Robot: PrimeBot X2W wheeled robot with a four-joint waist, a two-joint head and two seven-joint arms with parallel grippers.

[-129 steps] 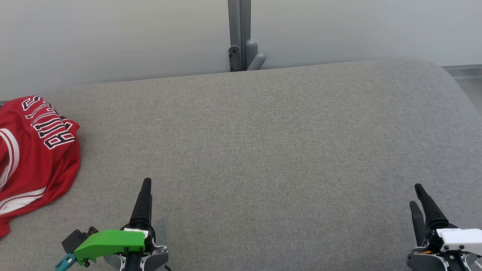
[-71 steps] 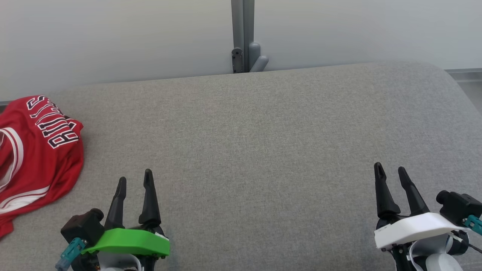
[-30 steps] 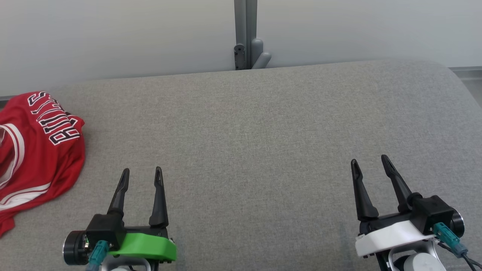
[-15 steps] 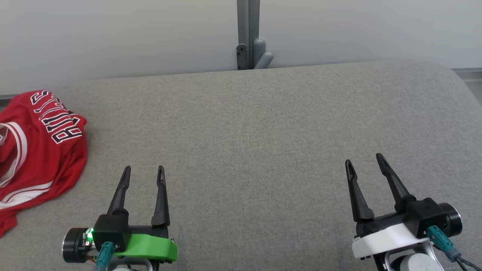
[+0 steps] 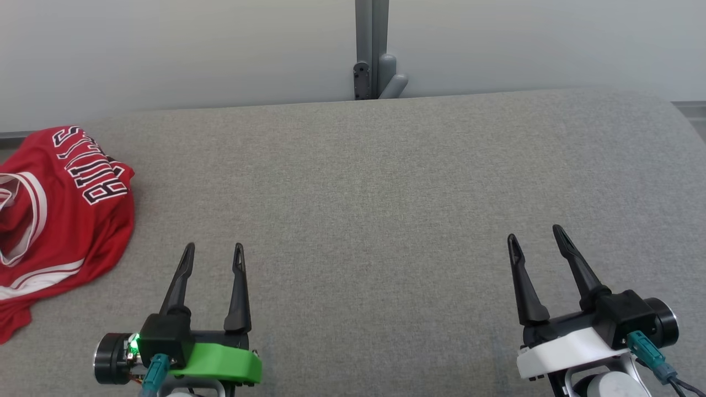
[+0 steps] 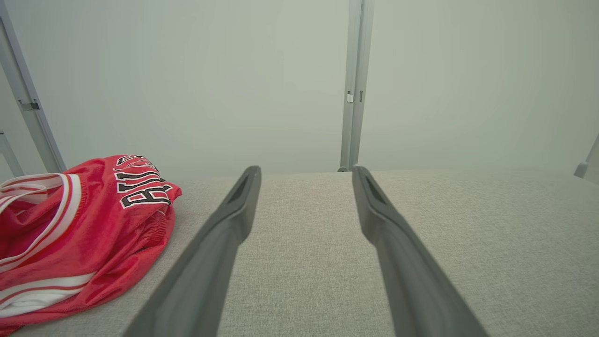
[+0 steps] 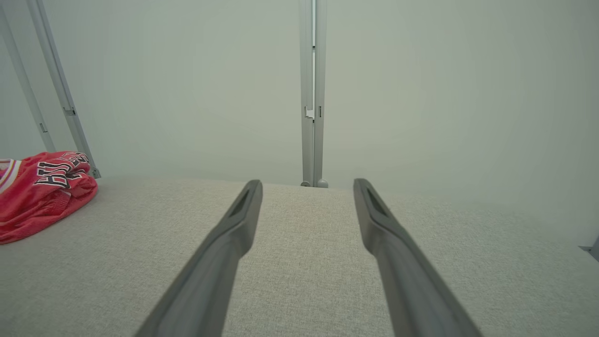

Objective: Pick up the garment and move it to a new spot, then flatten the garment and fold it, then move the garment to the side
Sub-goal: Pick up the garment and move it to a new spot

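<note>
jersey [image 5: 66, 215]: crumpled at bench [image 5: 358, 182] far left, well apart from both arms | left end effector [image 5: 214, 247], right end effector [image 5: 535, 232]: I saw both spread wide, empty, over bare cloth | post [image 5: 372, 49] behind bench

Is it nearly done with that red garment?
Barely begun. Done: nothing visible; the red garment lies crumpled at the left end of the grey cushion. In hand: nothing; both sets of jaws stand open and empty, apart from it. Left: picking up, flattening, folding, moving aside.
</note>
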